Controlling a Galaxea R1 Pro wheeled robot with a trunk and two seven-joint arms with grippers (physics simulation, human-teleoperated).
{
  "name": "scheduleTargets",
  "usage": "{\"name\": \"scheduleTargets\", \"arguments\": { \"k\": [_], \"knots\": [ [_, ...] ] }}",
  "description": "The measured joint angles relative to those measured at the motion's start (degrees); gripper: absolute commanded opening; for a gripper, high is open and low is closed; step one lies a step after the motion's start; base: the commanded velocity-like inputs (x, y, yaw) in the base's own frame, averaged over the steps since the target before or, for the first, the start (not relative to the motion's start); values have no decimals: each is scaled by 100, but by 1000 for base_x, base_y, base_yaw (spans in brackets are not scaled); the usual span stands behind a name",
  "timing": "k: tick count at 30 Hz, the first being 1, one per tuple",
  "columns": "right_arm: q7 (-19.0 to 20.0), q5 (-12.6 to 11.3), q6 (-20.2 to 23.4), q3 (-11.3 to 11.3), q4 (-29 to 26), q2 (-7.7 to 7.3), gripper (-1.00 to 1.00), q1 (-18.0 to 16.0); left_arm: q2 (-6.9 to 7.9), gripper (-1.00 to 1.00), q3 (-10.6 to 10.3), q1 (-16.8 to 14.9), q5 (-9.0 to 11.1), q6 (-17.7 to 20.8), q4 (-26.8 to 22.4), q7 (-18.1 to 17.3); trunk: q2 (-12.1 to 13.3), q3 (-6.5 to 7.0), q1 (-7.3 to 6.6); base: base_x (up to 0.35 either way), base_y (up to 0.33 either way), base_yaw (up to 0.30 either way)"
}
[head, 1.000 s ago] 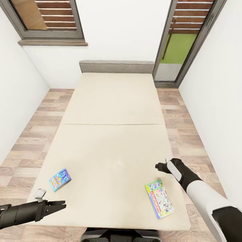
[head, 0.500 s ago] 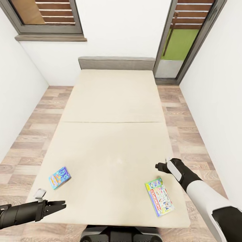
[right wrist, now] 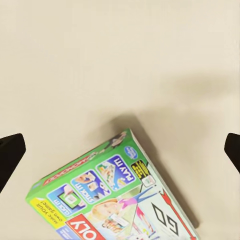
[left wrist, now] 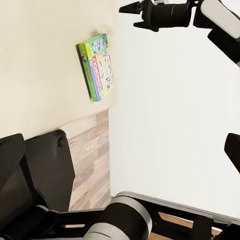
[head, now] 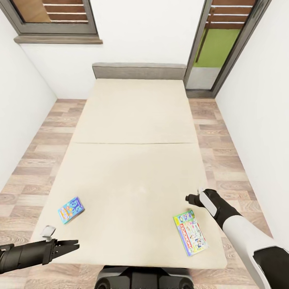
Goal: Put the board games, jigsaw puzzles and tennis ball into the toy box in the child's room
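Two board games lie on the beige bed (head: 134,116) near its foot. A small blue board game (head: 71,209) is at the left, a larger green board game (head: 190,233) at the right corner. My left gripper (head: 73,245) hovers open over the bed's near left corner, just short of the blue box. My right gripper (head: 188,198) hangs open a little beyond the green box. In the right wrist view the green box (right wrist: 112,200) lies below the widely spread fingertips (right wrist: 10,152). In the left wrist view the green box (left wrist: 97,66) and my right gripper (left wrist: 134,8) both show. The toy box, table, puzzles and ball are out of view.
Wood floor (head: 34,160) runs along both sides of the bed, with white walls close on either side. A grey headboard (head: 138,70) stands at the far end, a window (head: 52,18) far left, a glass door (head: 218,44) far right. My base (head: 144,277) sits against the bed's foot.
The whole view has shifted as the camera moved: the headboard sits higher and more of my base shows. Both arms and both boxes keep their places.
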Motion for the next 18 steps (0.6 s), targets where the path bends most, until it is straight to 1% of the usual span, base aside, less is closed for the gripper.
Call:
{"name": "scheduleTargets", "arguments": {
  "k": [18],
  "knots": [
    [0, -2, 4, -7, -77, 8, 100, -9, 0, 100, 22, 0, 0, -2, 0, 0, 0, -169, 0, 0, 0, 0]
  ]
}}
